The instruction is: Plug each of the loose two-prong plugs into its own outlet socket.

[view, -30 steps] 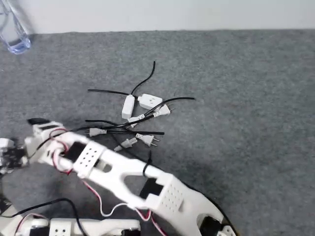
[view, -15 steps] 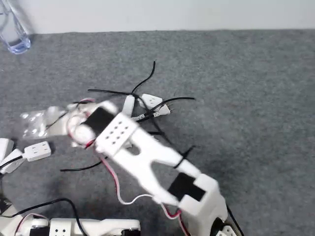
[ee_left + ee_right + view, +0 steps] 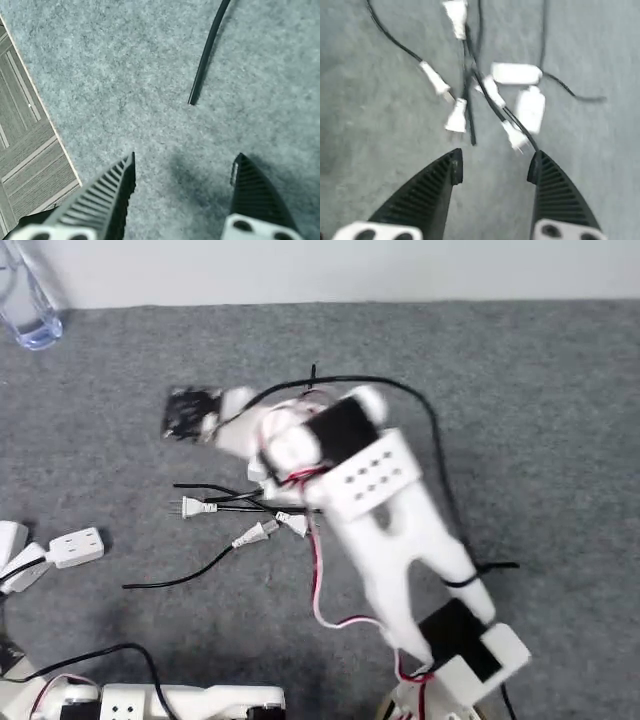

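Right tool (image 3: pixel 495 155) is partly open with nothing between its fingers, hanging over the tangle of loose plugs on the grey surface (image 3: pixel 540 390). In the high view the right arm (image 3: pixel 390 510) stretches across the pile and its tool sits on the far side. From the tool, the plugs lie back toward the robot's base.

The leftmost plug (image 3: pixel 195 507) lies flat. Its long axis runs side to side across the surface, prongs pointing away from the pile. A second plug (image 3: pixel 255 533) sits just beside it at a slant. Two white socket blocks (image 3: pixel 516 73) are right in among the cords, close to the plugs. Another outlet socket (image 3: pixel 76 547) lies face up, well apart from the pile, near the surface edge on the left of the high view.

Left tool (image 3: pixel 185 159) is also apart and empty. It hovers over bare surface by the edge, with the floor (image 3: pixel 25 150) beyond and the end of a black cord (image 3: pixel 202 65) ahead of it.

My guess: the right arm is much nearer the plugs, so the grab is its job. It needs to come down and close across a plug's body, not along it.
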{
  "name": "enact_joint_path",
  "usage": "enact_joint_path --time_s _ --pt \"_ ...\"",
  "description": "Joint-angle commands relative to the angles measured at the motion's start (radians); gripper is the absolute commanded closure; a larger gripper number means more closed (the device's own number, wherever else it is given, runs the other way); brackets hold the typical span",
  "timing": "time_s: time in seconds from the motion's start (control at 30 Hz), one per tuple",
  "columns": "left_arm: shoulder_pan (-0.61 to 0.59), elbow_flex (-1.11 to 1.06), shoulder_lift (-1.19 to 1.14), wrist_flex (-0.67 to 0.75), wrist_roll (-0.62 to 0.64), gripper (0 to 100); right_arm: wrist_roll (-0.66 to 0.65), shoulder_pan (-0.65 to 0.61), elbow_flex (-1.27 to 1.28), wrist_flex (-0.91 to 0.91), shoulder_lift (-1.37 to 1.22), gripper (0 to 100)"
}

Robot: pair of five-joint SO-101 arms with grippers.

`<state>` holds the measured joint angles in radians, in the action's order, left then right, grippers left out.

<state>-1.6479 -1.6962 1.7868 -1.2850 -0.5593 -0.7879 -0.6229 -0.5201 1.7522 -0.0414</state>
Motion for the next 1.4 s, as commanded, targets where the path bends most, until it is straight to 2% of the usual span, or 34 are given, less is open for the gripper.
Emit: enact_joint_path --time_s 0.0,0.2,0.37,0.5,0.63,0.8,0.93,1.1,1.23,1.37 --pt "-0.006 0.012 0.003 0.011 -0.003 71 0.009 0.130 0.009 0.042 0.065 78.6" --pt "-0.003 0.012 0.003 0.011 -0.003 71 0.006 0.303 0.186 0.041 0.068 78.6" --pt "0.000 0.012 0.003 0.011 -0.003 71 0.017 0.384 0.351 0.019 0.076 78.6" --pt "0.002 0.012 0.003 0.009 -0.003 71 0.147 0.443 0.473 -0.048 0.076 78.6" --pt "0.009 0.012 0.002 0.008 -0.003 70 0.213 0.489 0.624 -0.179 0.076 78.6" --pt "0.195 0.022 0.003 0.011 -0.008 70 0.264 0.492 0.827 -0.375 0.076 78.6" --pt "0.287 0.068 0.003 0.009 -0.008 70 0.301 0.486 0.911 -0.513 0.076 78.6" --pt "0.361 0.091 0.003 -0.026 -0.003 70 0.272 0.486 0.813 -0.587 0.076 78.6" --pt "0.364 0.027 0.003 -0.018 0.000 71 0.094 0.415 0.663 -0.578 0.067 78.6" --pt "0.362 0.028 0.003 -0.017 0.000 71 -0.012 0.314 0.549 -0.587 0.064 78.6"
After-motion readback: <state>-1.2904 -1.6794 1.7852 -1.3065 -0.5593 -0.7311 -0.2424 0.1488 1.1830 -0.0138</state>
